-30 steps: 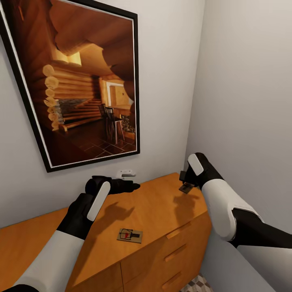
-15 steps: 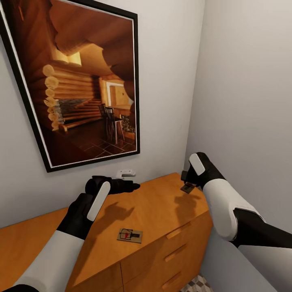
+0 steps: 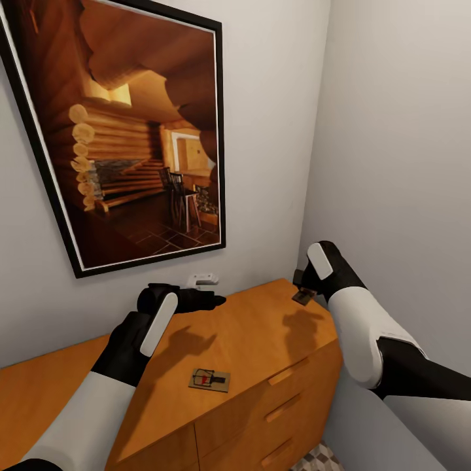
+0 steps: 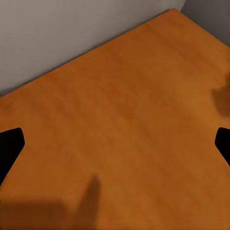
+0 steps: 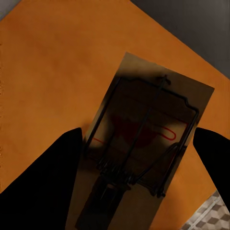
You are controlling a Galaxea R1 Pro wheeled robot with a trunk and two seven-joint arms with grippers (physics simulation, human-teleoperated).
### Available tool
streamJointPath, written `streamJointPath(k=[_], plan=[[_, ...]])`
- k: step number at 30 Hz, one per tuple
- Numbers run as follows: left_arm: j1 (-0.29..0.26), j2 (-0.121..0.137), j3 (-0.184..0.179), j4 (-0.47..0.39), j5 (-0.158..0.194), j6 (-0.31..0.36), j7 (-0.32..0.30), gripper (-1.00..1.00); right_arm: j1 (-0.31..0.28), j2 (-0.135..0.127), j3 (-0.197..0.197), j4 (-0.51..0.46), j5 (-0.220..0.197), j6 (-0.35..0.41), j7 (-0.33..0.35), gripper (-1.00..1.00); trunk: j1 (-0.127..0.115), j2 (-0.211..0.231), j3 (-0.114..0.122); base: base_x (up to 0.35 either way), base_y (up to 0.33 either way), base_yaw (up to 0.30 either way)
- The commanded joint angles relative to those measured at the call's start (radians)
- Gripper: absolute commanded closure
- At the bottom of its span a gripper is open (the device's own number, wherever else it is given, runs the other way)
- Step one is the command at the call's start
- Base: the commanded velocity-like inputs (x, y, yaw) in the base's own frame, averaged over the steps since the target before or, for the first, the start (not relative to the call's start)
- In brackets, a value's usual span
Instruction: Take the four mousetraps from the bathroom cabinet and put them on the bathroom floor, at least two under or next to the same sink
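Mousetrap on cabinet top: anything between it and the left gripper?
Nothing visible. The mousetrap lies alone on the cabinet, and the left gripper hovers open beyond it, with only bare wood between them.

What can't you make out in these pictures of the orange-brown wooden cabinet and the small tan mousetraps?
- Held tan mousetrap: right gripper covers most of it in the head view.
- Orange-brown wooden cabinet: left end and lower drawers cut off by the head view's edges.
- Brown cube-patterned floor tiles: just a corner visible.
- Left gripper: head view leaves the jaws unclear.
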Motion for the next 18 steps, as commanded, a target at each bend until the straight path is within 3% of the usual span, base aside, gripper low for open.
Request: streamJointPath(k=[1, 10, 18], plan=[[-0.001, 0.000, 0.000, -0.001, 0.007, 0.004, 0.007, -1.00, -0.001, 0.001, -0.005, -0.001, -0.010, 0.000, -0.011, 1.00, 0.000, -0.001, -0.001, 0.000, 0.000, 0.000], [-0.001, 0.000, 0.000, -0.001, 0.007, 0.004, 0.007, -1.00, -0.001, 0.000, -0.006, -0.001, -0.007, 0.000, -0.017, 1.00, 0.000, -0.001, -0.001, 0.000, 0.000, 0.009], [-0.001, 0.001, 0.002, -0.001, 0.007, 0.002, 0.012, -1.00, -0.001, 0.002, -0.006, 0.011, -0.010, 0.000, -0.012, 1.00, 0.000, -0.001, -0.001, 0.000, 0.000, 0.210]])
